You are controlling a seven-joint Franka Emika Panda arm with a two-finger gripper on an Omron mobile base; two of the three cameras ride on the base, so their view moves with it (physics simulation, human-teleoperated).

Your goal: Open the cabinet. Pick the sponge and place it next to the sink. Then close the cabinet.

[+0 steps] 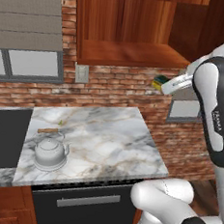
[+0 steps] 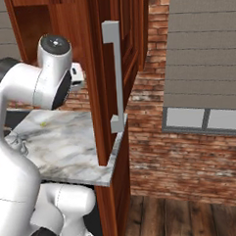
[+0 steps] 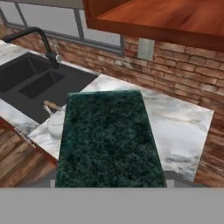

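- Clearly the gripper (image 1: 166, 85) is clamped on the sponge (image 1: 160, 82), held in the air below the open cabinet (image 1: 129, 52); its fingertips are hidden.
- Up close, the sponge's green face covers part of the kettle (image 3: 54, 118) beside the sink (image 3: 35, 83).
- Sideways, the cabinet door (image 2: 105, 76) blocks the hand.

A reddish-brown wooden cabinet door (image 2: 100, 67) with a long vertical silver bar handle (image 2: 116, 76) stands open at centre, above a white-grey marble counter (image 2: 67, 142) at lower left.
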